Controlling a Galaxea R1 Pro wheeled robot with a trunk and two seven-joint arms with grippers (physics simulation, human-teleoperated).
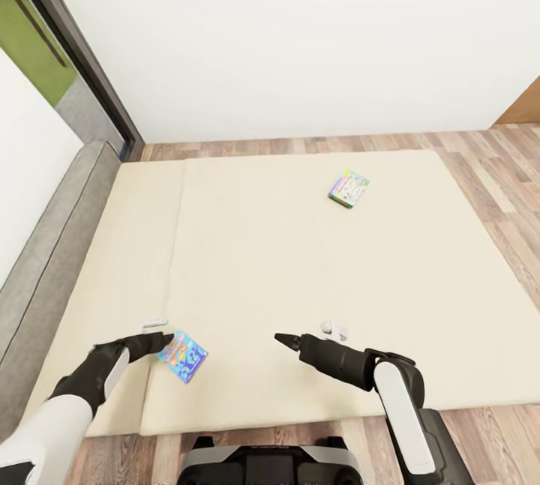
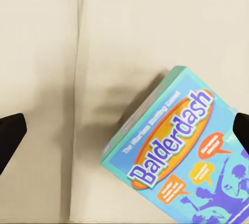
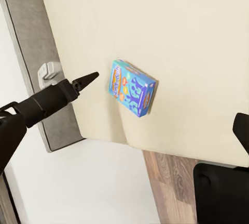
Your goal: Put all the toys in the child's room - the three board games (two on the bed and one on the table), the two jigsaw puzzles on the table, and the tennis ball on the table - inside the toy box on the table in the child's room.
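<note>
A small blue board game lies flat on the beige bed near its front edge. My left gripper hovers just over the box's left end, open. In the left wrist view the blue box reads "Balderdash" and sits between the wide-apart fingertips, nearer one of them. A green-edged board game rests farther back on the right of the mattress. My right gripper hangs open over bare mattress right of the blue box. The table, toy box, puzzles and ball are out of view.
The grey headboard runs along the bed's left side, with a dark-framed window behind it. Wood-plank floor borders the bed at the back and right. My base stands at the bed's front edge.
</note>
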